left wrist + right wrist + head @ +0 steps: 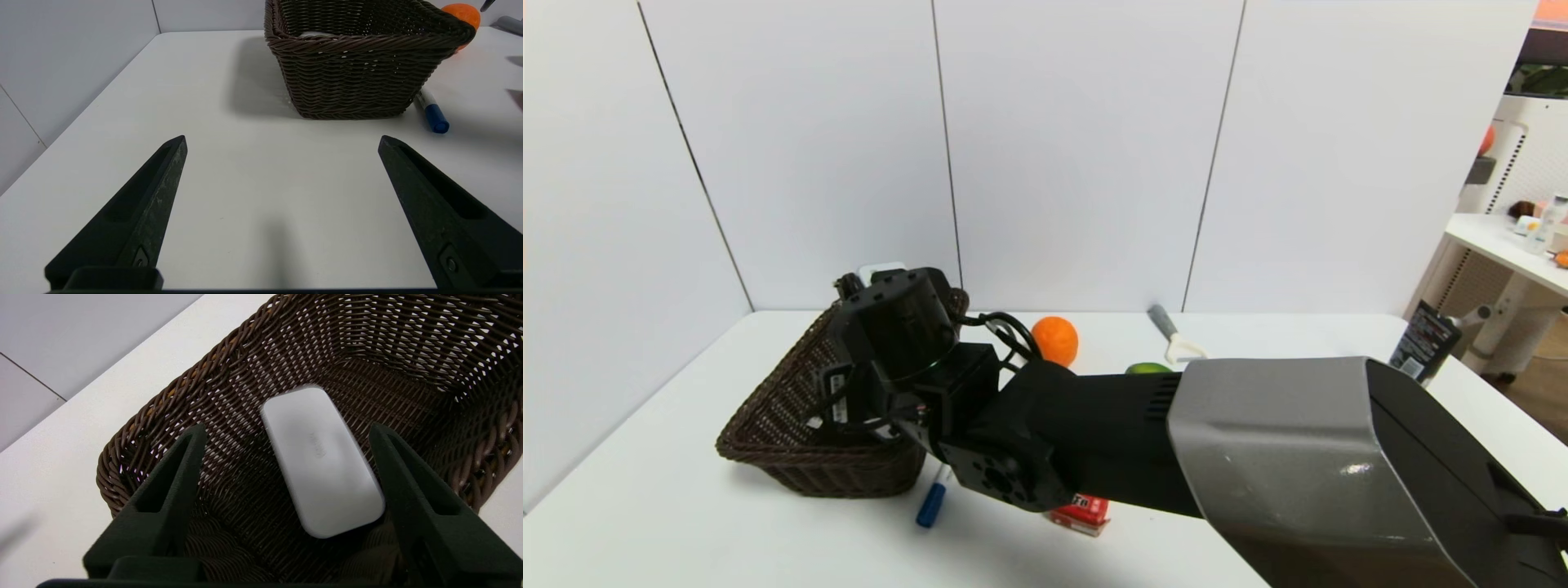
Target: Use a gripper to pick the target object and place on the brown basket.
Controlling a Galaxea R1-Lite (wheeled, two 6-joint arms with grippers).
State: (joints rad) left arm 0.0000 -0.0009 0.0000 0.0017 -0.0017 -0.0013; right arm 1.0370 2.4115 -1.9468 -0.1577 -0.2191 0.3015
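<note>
Case [320,459] inside basket [171,396], visible only under open right hand [286,433].

Open basket mouth, crowded table on its right side

The right gripper [286,433] hangs spread above the brown basket [171,400], whose flared walls hem the white case [322,461] lying on its floor. At 4 to 5 o'clock of the basket a marker [931,500] and red carton [1082,513] lie; an orange [1055,340] sits at 2 o'clock. The left gripper [282,141] faces bare table [163,102].
</note>
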